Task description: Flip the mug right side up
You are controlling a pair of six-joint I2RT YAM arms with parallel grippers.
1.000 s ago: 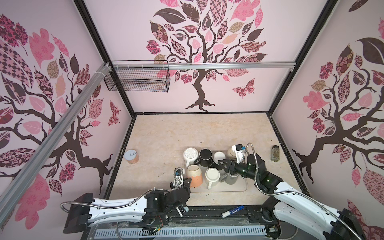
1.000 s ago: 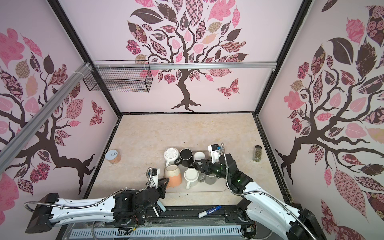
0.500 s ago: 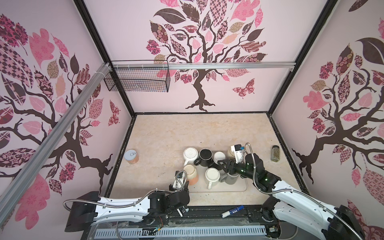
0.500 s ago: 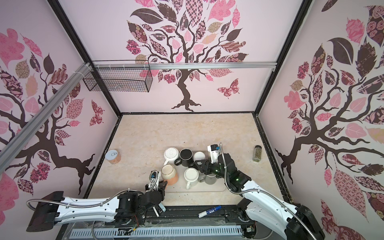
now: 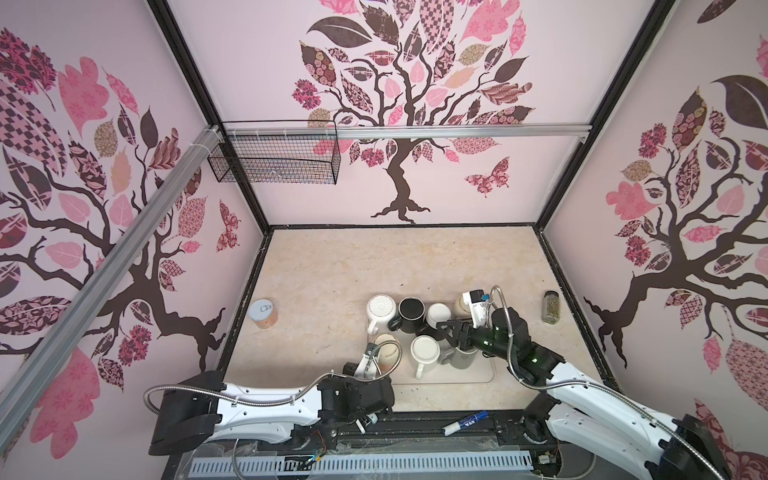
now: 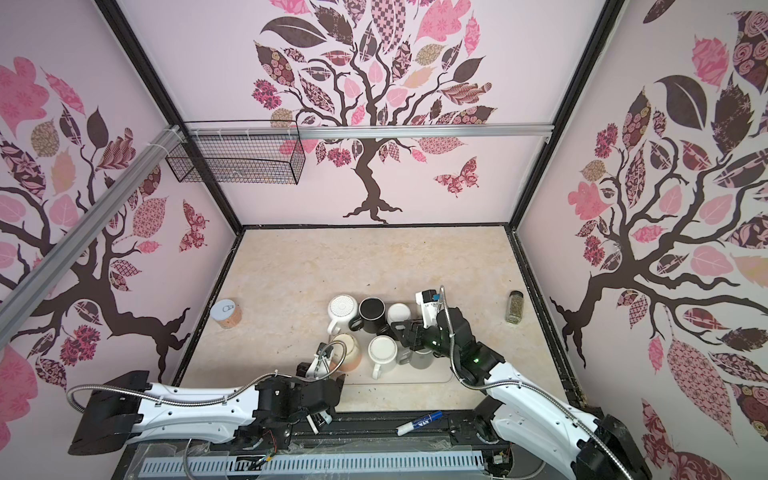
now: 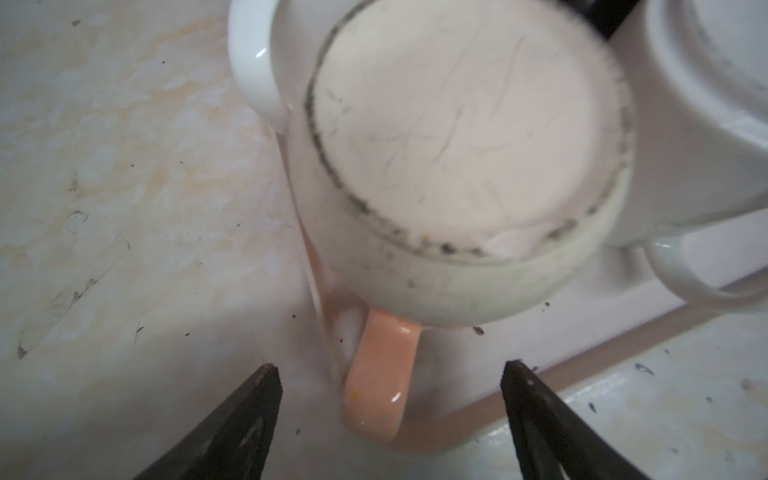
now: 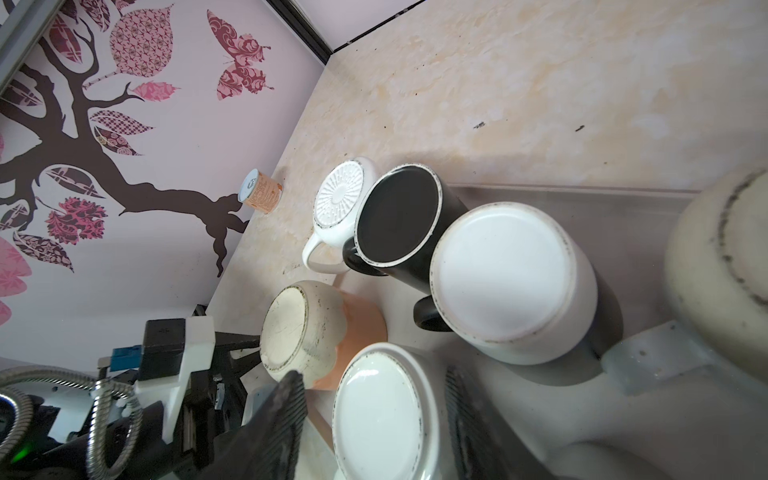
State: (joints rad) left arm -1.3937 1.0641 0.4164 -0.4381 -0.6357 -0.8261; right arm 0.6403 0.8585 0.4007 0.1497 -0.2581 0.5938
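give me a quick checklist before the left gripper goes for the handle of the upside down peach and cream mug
1. Left gripper open: ok, its fingertips stand wide apart.
2. Handle lined up: ok, it points at the gap between the fingertips and lies just ahead of them, not yet between them.
3. Peach and cream mug base up, waiting to be turned: ok.
4. Room to tip it over: not ok, the white mug sits close beside it.
5. Right gripper out of the way: cannot tell, its fingers flank that white mug and whether they grip it is unclear.
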